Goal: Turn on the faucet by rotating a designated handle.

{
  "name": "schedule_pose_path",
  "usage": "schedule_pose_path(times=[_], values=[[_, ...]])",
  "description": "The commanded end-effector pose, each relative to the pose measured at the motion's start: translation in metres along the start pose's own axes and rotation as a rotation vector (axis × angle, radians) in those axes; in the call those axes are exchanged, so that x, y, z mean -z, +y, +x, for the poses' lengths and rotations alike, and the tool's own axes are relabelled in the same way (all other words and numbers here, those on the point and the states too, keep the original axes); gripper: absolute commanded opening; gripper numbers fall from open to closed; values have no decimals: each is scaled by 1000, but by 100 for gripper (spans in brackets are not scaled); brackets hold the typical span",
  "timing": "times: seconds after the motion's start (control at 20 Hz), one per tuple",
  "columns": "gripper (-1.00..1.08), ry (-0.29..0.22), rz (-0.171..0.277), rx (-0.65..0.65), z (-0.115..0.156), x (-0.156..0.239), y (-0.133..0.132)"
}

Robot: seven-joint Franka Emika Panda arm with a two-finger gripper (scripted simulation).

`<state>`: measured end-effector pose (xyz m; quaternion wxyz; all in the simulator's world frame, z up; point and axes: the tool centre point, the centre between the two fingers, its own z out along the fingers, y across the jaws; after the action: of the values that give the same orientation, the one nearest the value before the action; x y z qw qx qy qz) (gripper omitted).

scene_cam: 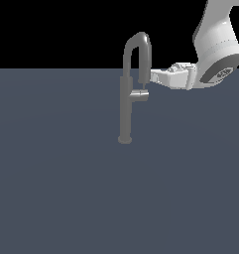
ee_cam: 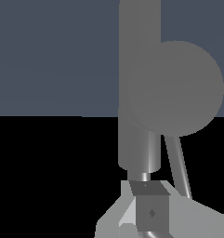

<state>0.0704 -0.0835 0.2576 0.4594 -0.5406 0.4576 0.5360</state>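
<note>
Grey metal faucet (scene_cam: pixel 126 99) upright; short handle (scene_cam: pixel 140 95) juts sideways.

Upright grey faucet (scene_cam: pixel 126 106) with gooseneck spout; short handle (scene_cam: pixel 140 95) juts horizontally from the faucet's post, below the spout end.

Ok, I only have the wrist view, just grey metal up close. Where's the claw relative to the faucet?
Observer: In the exterior view the claw reaches in horizontally from that view's right, level with the spout end of the faucet.
Operator: Is it on the handle?
Observer: It doesn't look so. The handle juts out lower down, and the claw is higher than it.
Operator: Is the faucet standing straight?
Observer: Yes, its post stands vertical.
</note>
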Motion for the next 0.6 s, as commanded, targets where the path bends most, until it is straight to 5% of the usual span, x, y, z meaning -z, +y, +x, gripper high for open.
schedule_pose_path(times=[0.0, 0.55], values=[[-100, -3, -5, -3, 0, 0, 8], [-100, 0, -3, 4, -1, 0, 25]])
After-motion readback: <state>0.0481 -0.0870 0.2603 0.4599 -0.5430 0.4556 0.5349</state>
